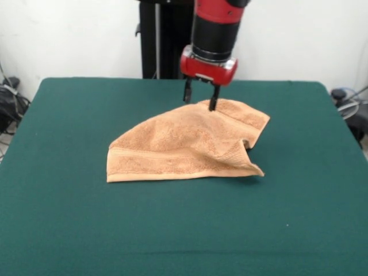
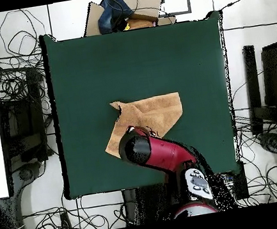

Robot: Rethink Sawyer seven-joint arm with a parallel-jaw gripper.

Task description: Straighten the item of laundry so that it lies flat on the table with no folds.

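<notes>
Nearest the camera in the front view stretches bare green table (image 1: 172, 236), and beyond it, about mid-table, lies the towel (image 1: 184, 149): its near hemmed edge runs straight along the felt with a woven band just behind it, while the right corner curls up and a fold doubles the cloth back on itself, so it reads as a lopsided wedge instead of a square. It looks light, soft and limp, likely to drape and drag where it is pulled, and the felt may grip it a little; a pinch on a free corner or hem, such as the raised right corner or the far edge, seems the best hold for drawing the fold out. At that far edge stands the tool (image 1: 200, 96), its two dark fingers spread apart, the tips at the top of the cloth and nothing visibly pinched between them. Behind it rise the red and black arm (image 1: 214, 34), the dark pedestal and a white wall. From overhead, tangled cables (image 2: 16, 81) and boxes ring the table.
</notes>
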